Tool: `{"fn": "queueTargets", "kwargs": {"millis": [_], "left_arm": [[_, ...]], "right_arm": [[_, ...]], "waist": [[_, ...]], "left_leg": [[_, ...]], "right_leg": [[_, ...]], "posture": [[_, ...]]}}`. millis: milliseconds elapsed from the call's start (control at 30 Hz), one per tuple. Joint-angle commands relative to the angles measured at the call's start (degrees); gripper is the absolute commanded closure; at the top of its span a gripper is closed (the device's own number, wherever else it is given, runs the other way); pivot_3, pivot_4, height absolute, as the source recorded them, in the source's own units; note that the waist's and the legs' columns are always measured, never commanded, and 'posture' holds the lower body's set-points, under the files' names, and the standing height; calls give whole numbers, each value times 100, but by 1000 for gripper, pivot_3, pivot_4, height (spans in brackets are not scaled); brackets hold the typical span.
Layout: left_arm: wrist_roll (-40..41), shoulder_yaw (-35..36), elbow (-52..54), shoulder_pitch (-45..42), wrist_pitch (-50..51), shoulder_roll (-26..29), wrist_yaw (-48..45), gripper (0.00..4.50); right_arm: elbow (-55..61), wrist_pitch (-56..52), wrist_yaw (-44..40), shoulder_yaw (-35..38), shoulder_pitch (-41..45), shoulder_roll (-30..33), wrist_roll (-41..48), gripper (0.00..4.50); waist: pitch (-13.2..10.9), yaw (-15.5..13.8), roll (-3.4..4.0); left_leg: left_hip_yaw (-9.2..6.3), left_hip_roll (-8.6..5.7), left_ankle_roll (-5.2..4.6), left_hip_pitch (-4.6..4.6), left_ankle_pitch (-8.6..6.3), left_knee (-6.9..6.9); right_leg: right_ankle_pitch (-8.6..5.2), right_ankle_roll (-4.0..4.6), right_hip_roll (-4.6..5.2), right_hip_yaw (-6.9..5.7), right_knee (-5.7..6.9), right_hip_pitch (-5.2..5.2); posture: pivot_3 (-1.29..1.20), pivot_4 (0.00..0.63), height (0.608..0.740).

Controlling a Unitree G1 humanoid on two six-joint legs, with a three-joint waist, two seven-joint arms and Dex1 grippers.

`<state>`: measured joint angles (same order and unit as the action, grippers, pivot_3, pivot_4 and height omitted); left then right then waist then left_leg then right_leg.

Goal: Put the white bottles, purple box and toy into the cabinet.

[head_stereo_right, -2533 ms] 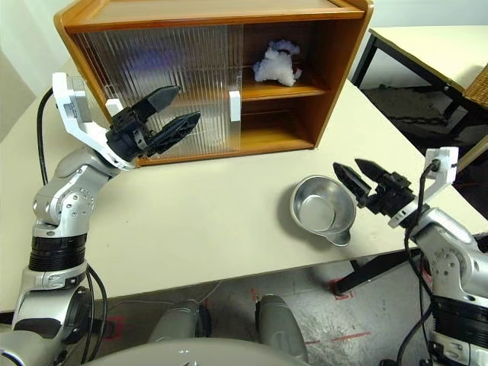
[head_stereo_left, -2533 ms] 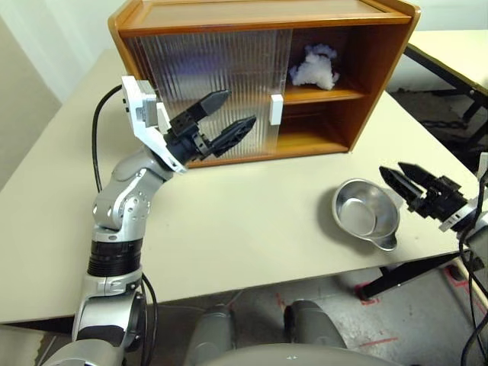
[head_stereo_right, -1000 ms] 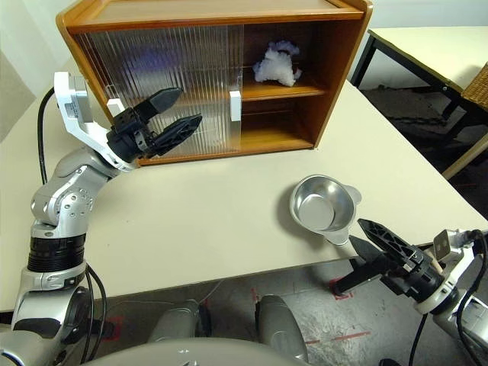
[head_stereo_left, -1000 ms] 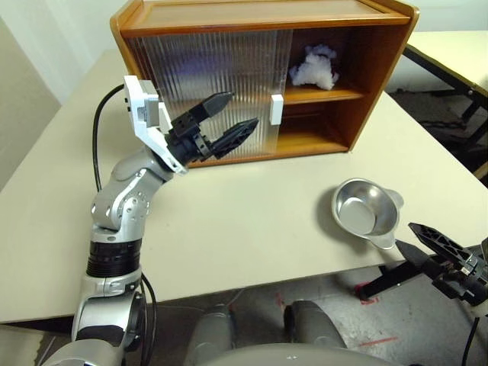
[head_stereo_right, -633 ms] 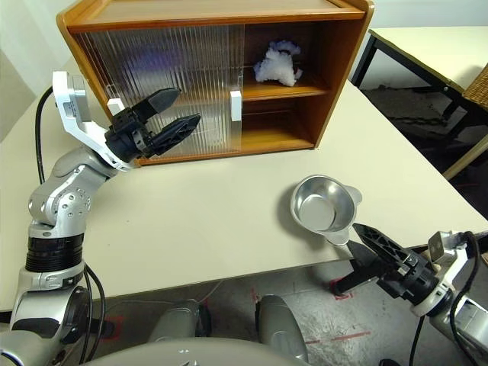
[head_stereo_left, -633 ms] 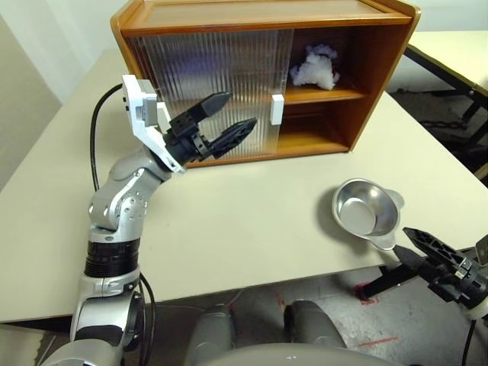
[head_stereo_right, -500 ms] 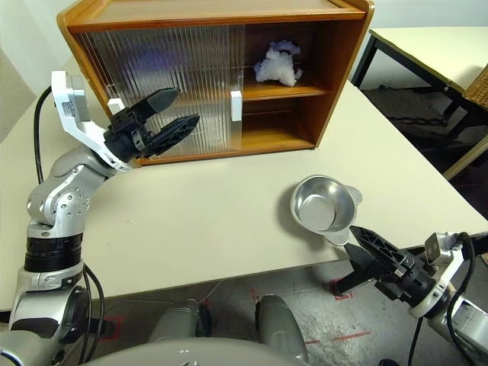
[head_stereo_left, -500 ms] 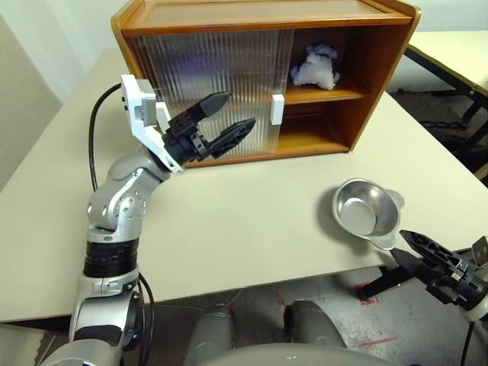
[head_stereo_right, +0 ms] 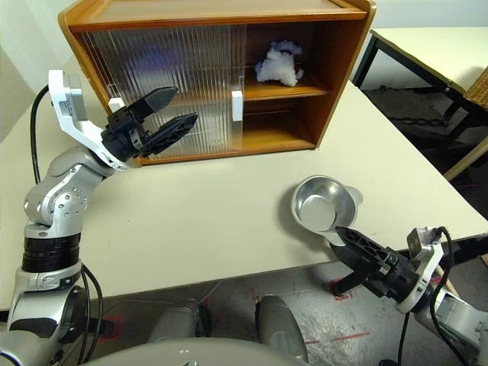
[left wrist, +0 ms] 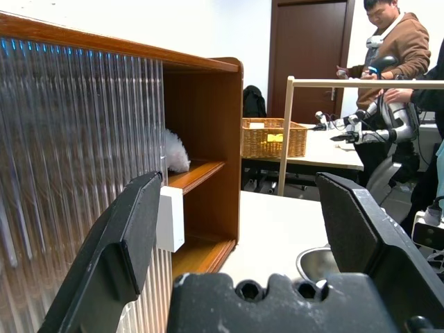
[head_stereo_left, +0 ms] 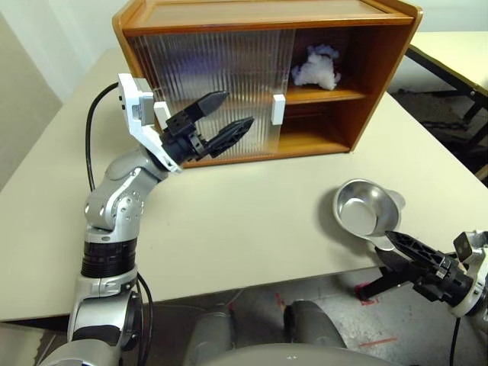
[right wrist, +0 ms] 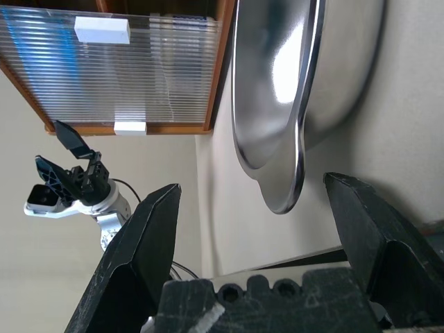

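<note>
Cream table [head_stereo_left: 244, 221] fills my head view, with another table [head_stereo_right: 427, 46] and a wicker basket edge off to the right. My left gripper [head_stereo_left: 225, 122] hangs in the air in front of the cabinet [head_stereo_left: 267, 76], its two black fingers spread wide and holding nothing, pointed toward the ribbed doors [head_stereo_left: 206, 84] near the lower rail. My right gripper [head_stereo_right: 358, 248] sits low at the near right edge of the table, jaws likewise wide apart and empty, aimed at the bowl [head_stereo_right: 322, 206]; from its wrist camera the bowl [right wrist: 298, 104] stands between the two fingers, its spout nearest, not touched. Farther out, the bowl rests on the table well apart from the cabinet, to the right and nearer me. Both sliding doors are stacked over the left part of the cabinet, one white handle [head_stereo_left: 278, 109] at their right edge, so the right bay is open. On the shelf [head_stereo_left: 320, 94] in that open bay lies the toy [head_stereo_left: 314, 69], a fluffy white lump; I can't make out its scarf or hat from here. Behind the ribbed doors I cannot tell what is inside. From the left wrist camera I see a basket [left wrist: 274, 137] on a far table and a person [left wrist: 392, 62] standing beside another robot arm [left wrist: 374, 121].
</note>
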<state>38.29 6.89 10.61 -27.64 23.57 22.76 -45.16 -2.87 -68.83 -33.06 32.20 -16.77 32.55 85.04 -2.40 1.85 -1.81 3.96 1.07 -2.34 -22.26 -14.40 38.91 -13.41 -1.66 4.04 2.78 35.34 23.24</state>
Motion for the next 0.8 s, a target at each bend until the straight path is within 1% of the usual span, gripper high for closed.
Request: {"fn": "queueTargets", "kwargs": {"millis": [33,800], "left_arm": [[50,17,99,24,46,24,29,0],[37,11,79,-7,29,16,28,0]], "right_arm": [[-26,-29,-52,-27,9,-30,-60,28],[-88,-5,-181,-48,117,-73,-266,28]], "waist": [[0,-1,0],[-2,1,-4]], "left_leg": [[0,0,0,0,0,0],[0,0,0,0,0,0]], "right_leg": [[0,0,0,0,0,0],[0,-1,0,0,0,0]], "posture": [[24,0,740],[26,0,740]]}}
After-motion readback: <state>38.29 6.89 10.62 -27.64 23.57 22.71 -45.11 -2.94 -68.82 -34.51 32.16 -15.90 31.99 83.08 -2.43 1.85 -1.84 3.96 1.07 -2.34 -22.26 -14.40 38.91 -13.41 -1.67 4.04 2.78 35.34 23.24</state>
